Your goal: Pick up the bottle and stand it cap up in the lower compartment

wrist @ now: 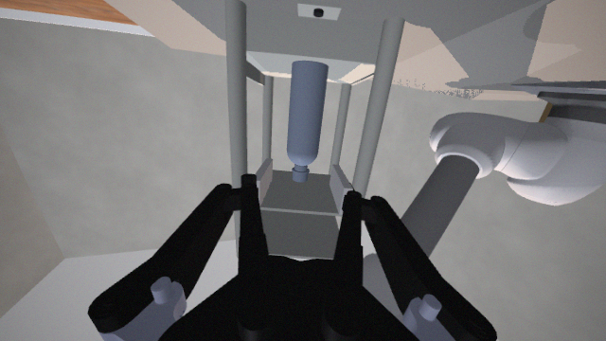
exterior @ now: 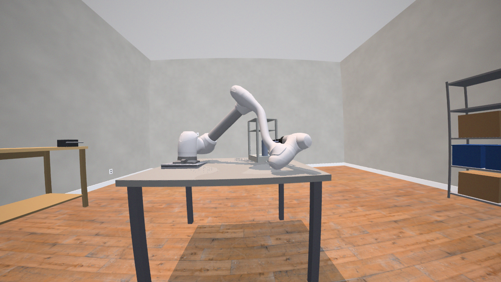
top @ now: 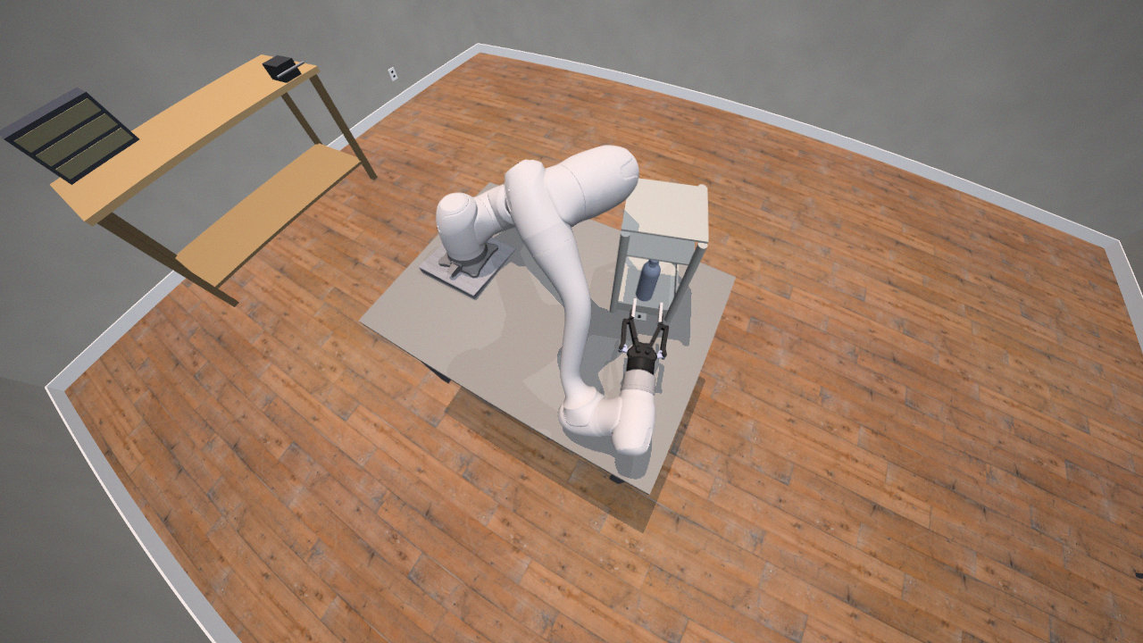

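The blue-grey bottle (top: 648, 278) stands cap up inside the lower compartment of the grey shelving unit (top: 663, 231), between its posts. The wrist view is upside down, so there the bottle (wrist: 307, 118) hangs cap down from the compartment floor between the posts (wrist: 379, 104). My gripper (top: 647, 307) is level and points at the unit's side. It is a short way outside the posts and apart from the bottle. Its fingers stand apart with nothing between them. In the exterior view the bottle (exterior: 264, 147) shows partly behind my arm.
My arm's wrist (top: 615, 415) lies low near the table's near corner. The arm's base plate (top: 467, 268) is at the table's far left. A wooden bench (top: 183, 152) and a metal rack with boxes (exterior: 473, 140) stand away from the table.
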{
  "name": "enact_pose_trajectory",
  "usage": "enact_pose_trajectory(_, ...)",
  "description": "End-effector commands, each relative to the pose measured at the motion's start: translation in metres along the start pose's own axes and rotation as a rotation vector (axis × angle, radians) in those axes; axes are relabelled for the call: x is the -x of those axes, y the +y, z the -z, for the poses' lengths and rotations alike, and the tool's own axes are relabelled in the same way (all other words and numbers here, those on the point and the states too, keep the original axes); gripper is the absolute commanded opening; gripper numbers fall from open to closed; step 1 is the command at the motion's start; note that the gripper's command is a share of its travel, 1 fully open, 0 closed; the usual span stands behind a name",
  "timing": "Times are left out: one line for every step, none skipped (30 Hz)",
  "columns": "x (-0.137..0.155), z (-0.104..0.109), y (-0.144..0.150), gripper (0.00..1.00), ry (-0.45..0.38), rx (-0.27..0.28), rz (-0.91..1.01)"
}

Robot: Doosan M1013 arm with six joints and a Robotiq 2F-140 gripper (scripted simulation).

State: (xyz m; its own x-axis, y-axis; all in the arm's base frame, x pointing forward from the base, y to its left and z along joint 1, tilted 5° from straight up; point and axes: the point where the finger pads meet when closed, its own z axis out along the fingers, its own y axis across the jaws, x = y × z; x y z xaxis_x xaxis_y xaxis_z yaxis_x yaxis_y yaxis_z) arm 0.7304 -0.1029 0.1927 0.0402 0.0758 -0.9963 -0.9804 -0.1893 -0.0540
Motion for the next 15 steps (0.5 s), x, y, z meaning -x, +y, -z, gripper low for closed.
enact_pose_trajectory(0.0,0.0,0.0,0.48,0.0,0.0,0.0)
enact_pose_trajectory(0.001,0.0,0.0,0.48,0.0,0.0,0.0)
enact_pose_trajectory(0.001,0.0,0.0,0.48,0.0,0.0,0.0)
enact_pose_trajectory(0.002,0.0,0.0,0.48,0.0,0.0,0.0)
enact_pose_trajectory(0.003,0.0,0.0,0.48,0.0,0.0,0.0)
enact_pose_trajectory(0.004,0.0,0.0,0.48,0.0,0.0,0.0)
enact_pose_trajectory(0.005,0.0,0.0,0.48,0.0,0.0,0.0)
enact_pose_trajectory(0.006,0.0,0.0,0.48,0.0,0.0,0.0)
enact_pose_trajectory(0.007,0.0,0.0,0.48,0.0,0.0,0.0)
enact_pose_trajectory(0.009,0.0,0.0,0.48,0.0,0.0,0.0)
enact_pose_trajectory(0.011,0.0,0.0,0.48,0.0,0.0,0.0)
enact_pose_trajectory(0.012,0.0,0.0,0.48,0.0,0.0,0.0)
enact_pose_trajectory(0.014,0.0,0.0,0.48,0.0,0.0,0.0)
enact_pose_trajectory(0.016,0.0,0.0,0.48,0.0,0.0,0.0)
enact_pose_trajectory(0.019,0.0,0.0,0.48,0.0,0.0,0.0)
